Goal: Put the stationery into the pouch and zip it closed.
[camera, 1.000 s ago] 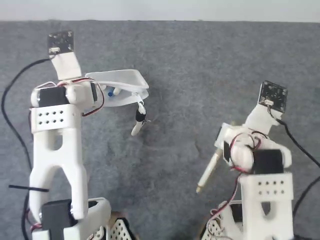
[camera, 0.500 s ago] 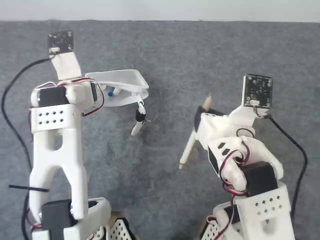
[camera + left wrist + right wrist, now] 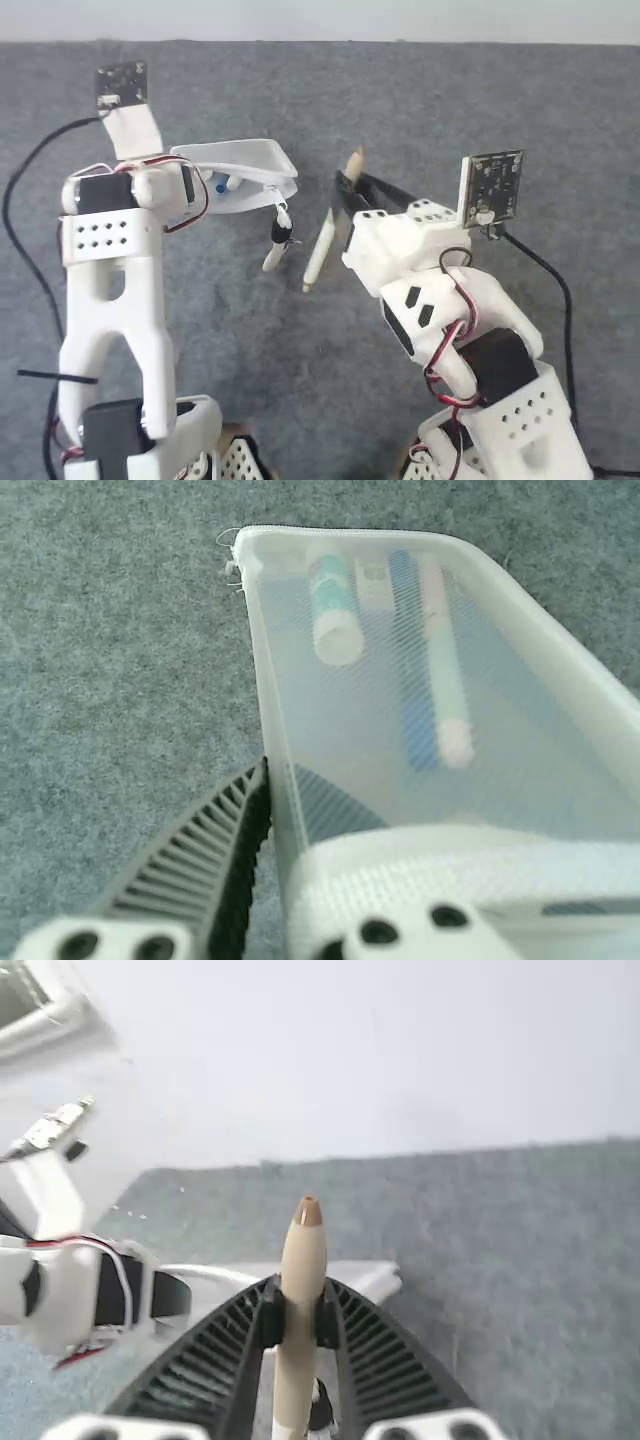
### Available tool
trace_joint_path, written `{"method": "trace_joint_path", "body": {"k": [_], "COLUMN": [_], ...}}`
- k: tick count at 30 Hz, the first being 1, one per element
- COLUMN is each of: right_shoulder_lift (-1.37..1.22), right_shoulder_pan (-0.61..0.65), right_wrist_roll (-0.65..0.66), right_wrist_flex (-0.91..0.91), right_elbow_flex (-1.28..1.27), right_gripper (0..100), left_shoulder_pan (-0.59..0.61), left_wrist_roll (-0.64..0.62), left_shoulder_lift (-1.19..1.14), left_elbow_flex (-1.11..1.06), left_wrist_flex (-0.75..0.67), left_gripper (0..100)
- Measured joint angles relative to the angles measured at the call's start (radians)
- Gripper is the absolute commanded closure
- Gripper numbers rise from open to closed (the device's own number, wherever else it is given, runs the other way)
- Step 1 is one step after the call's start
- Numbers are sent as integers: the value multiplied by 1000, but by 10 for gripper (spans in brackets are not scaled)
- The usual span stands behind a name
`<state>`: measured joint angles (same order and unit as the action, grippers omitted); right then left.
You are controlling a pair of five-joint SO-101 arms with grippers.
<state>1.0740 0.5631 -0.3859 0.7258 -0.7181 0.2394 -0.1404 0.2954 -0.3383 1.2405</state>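
While the right gripper [image 3: 297,1310] clamped the pen [image 3: 321,243] in the air near the pouch [image 3: 250,165], whose wall the left gripper [image 3: 268,790] pinched, the pen probably needed lining up with the pouch's mouth before release.

A grey, felt-like tabletop [image 3: 450,110] spreads across the high view, its nap fine and even. Along the 12 o'clock edge a pale wall [image 3: 320,20] runs as a narrow band, meeting the grey in a straight line.
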Motion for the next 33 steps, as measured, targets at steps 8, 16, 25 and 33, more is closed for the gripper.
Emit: {"method": "trace_joint_path", "body": {"k": [8, 16, 25, 33], "right_shoulder_lift": [0, -28, -272, -391], "right_shoulder_pan": [35, 35, 35, 69], "right_wrist_roll": [141, 189, 192, 192], "right_wrist_flex": [-347, -638, -847, -941], "right_elbow_flex": [-101, -147, -149, -149], "right_gripper": [992, 992, 992, 992], "left_shoulder_pan": [0, 0, 0, 0], "left_wrist_roll": [0, 0, 0, 0], "left_shoulder_lift": [0, 0, 0, 0], "left_elbow_flex": [0, 0, 0, 0], "left_wrist_flex": [0, 0, 0, 0], "left_gripper": [987, 987, 987, 987]}}
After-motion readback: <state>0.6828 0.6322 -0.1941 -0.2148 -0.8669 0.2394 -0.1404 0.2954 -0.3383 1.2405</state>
